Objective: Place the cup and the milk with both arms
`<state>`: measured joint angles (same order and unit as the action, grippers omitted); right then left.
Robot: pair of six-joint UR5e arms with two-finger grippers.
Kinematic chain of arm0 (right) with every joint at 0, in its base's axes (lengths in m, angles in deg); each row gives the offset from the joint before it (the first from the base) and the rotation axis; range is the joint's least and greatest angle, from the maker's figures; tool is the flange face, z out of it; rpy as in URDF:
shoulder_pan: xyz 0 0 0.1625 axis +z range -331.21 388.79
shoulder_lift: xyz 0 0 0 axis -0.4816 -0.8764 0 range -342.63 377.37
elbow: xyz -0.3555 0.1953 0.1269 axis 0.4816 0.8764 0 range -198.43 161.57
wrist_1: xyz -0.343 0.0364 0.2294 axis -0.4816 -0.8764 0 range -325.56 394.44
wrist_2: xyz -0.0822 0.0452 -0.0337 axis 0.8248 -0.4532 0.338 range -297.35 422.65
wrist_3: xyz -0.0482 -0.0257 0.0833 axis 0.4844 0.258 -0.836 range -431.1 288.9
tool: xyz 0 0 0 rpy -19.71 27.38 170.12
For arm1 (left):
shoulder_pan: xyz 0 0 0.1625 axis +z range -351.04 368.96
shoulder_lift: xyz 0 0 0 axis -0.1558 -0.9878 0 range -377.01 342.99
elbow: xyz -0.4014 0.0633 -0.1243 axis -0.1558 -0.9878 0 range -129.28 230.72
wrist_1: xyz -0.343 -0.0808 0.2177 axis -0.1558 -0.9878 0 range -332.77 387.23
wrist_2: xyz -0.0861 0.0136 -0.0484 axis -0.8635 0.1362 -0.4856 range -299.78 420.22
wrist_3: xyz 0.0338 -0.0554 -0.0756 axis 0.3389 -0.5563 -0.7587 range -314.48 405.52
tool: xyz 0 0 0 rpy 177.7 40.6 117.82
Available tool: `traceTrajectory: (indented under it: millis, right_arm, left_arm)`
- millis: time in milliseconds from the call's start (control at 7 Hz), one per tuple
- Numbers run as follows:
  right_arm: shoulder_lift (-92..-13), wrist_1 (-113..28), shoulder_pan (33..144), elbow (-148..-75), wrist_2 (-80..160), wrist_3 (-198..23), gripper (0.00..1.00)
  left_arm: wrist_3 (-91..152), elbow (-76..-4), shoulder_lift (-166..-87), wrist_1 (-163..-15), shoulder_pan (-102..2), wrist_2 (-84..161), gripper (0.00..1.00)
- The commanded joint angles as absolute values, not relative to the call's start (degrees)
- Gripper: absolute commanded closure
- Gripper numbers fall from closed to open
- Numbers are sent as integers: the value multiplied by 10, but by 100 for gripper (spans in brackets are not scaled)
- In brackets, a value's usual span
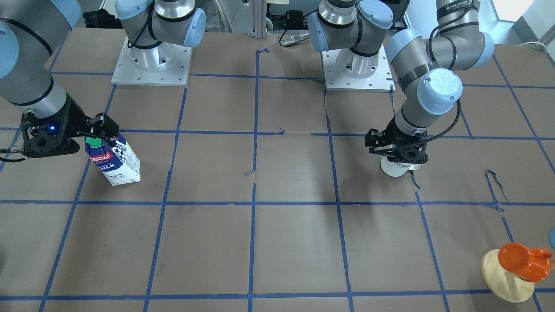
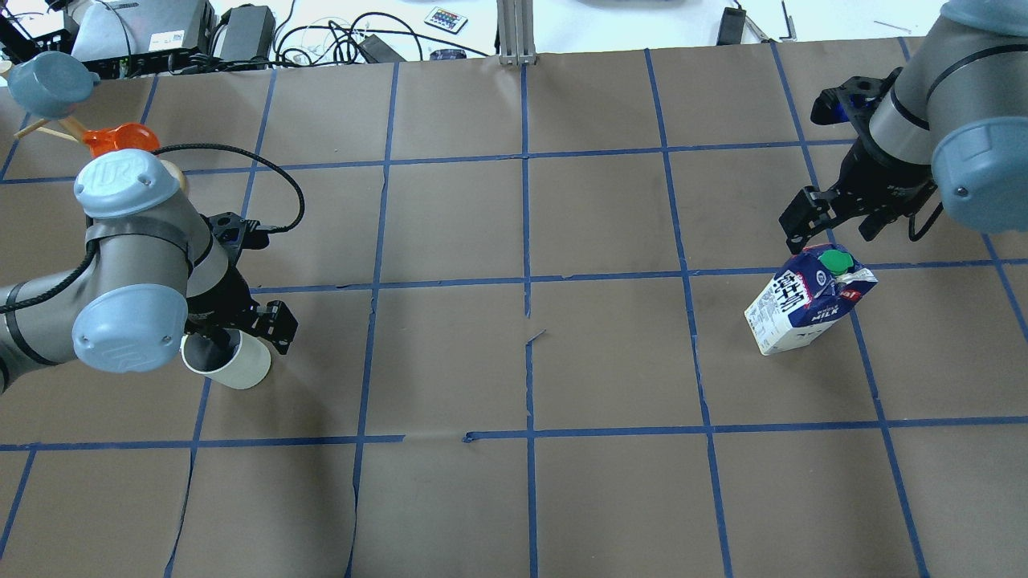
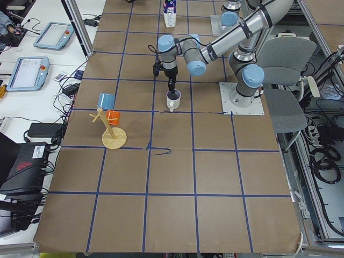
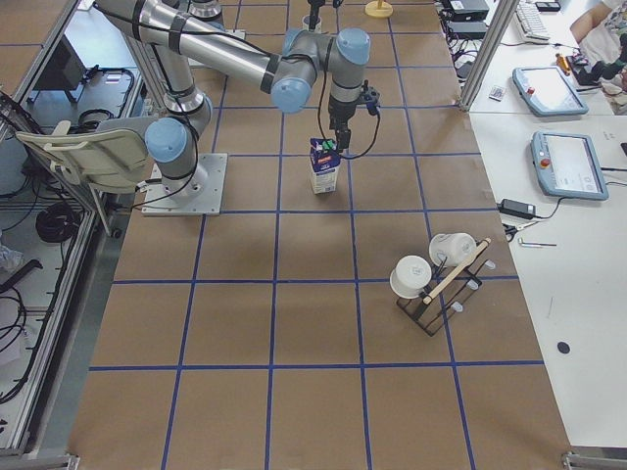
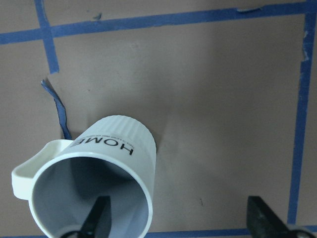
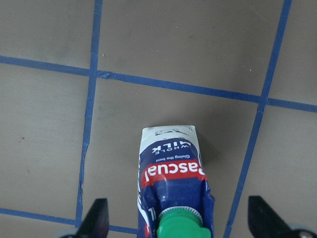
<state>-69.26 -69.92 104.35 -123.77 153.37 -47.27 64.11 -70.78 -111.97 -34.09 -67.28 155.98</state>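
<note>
Left arm (image 2: 120,265), right arm (image 2: 923,96): grey-silver tubes, light-blue round joint caps with "UR" mark. Left gripper (image 2: 245,333), right gripper (image 2: 831,237): black, two fingers. Black cable (image 2: 265,172) loops above left claw. Blue light (image 1: 52,128) behind right claw. Square silver base plate (image 1: 125,76), screws.

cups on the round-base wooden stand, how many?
2: a blue cup up top, an orange cup lower down on the wooden stand. No others show in any view.

Orange cup (image 1: 520,259) on wooden stand (image 1: 503,282), table (image 1: 295,247) corner; blue tape grid (image 1: 252,242) on brown paper.
</note>
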Motion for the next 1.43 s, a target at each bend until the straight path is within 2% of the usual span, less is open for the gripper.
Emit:
traceTrajectory:
  millis: [0,429,571,714,857,1000,1143,1286]
  right_arm:
    - [-688,-696,1031,-1251,1548,-472,0]
    - [-689,-676,1017,-1271,1546,-474,0]
    - [-693,-674,1017,-1271,1542,-475,0]
    - [-692,-672,1017,-1270,1541,-475,8]
    - [-693,-671,1017,-1266,1537,-475,21]
    - [-693,-672,1017,-1265,1536,-475,22]
    - [-694,-672,1019,-1265,1534,-475,30]
    - [-694,-672,1019,-1265,1534,-476,44]
  left_arm:
    - [642,-711,-1139,-305,-672,1593,100]
    - [586,-701,-1140,-300,-684,1590,100]
    - [552,-678,-1143,-302,-713,1581,100]
    - [516,-639,-1144,-314,-775,1573,100]
    - [399,-603,-1156,-344,-843,1570,100]
    - [331,-583,-1174,-346,-887,1557,100]
    - [294,-559,-1196,-346,-913,1538,100]
    - [253,-516,-1229,-343,-944,1537,100]
